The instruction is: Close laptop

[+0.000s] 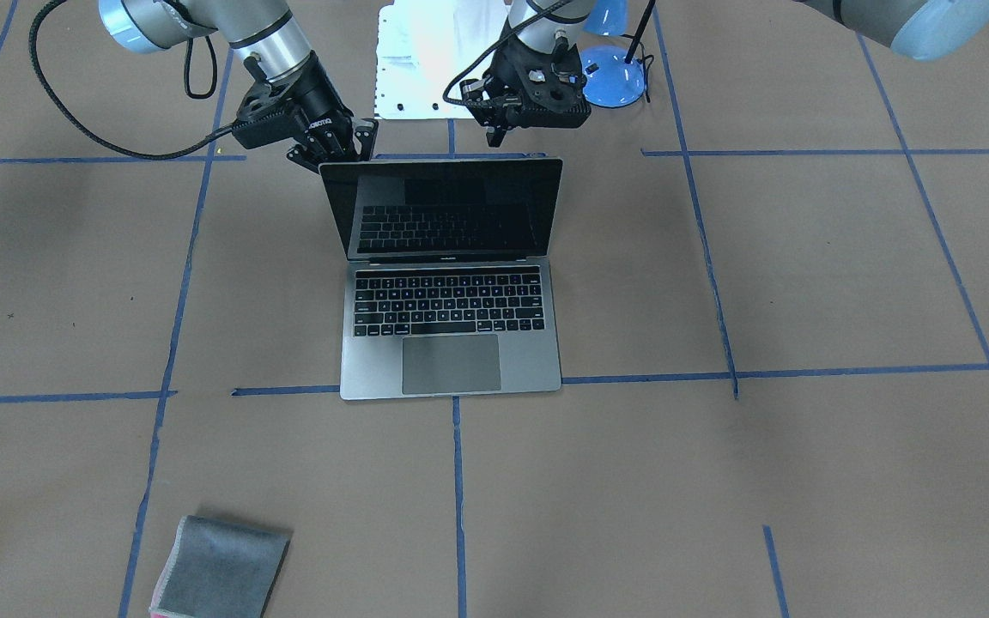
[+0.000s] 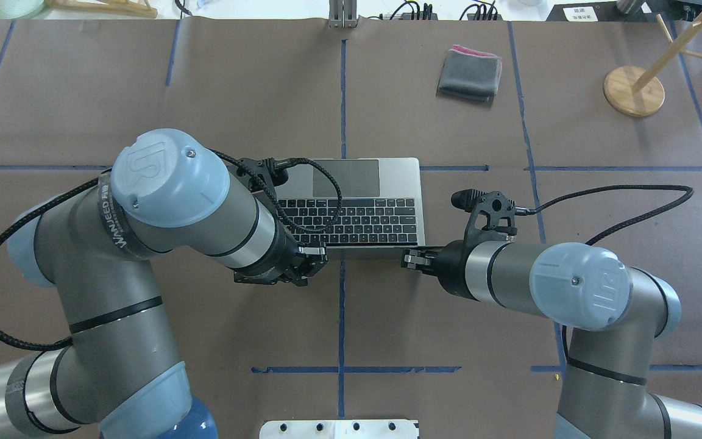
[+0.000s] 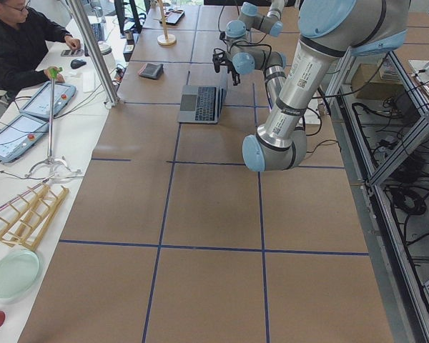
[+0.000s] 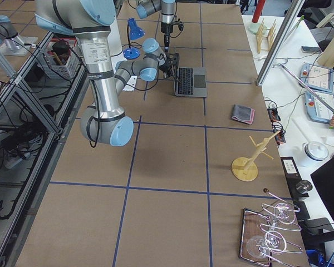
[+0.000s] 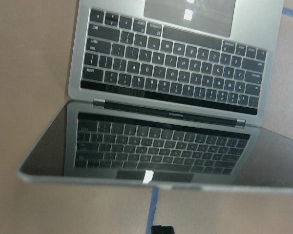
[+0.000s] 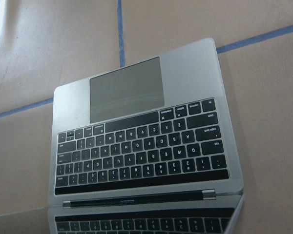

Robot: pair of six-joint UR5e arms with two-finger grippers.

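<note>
The laptop (image 1: 450,309) stands open in the middle of the table, its black screen upright and tilted slightly back toward the robot. It also shows in the overhead view (image 2: 357,201) and both wrist views (image 5: 171,73) (image 6: 141,146). My right gripper (image 1: 364,144) sits just behind the screen's top corner, fingers together; it shows in the overhead view (image 2: 407,258) too. My left gripper (image 1: 494,136) hovers behind the lid's top edge near the other side, shut and empty. In the left wrist view one dark fingertip (image 5: 162,229) shows below the lid's edge.
A folded grey cloth (image 1: 220,571) lies on the operators' side of the table. A blue desk lamp (image 1: 610,73) and a white mounting plate (image 1: 426,60) stand behind the laptop by the robot's base. A wooden stand (image 2: 634,91) is at the far right.
</note>
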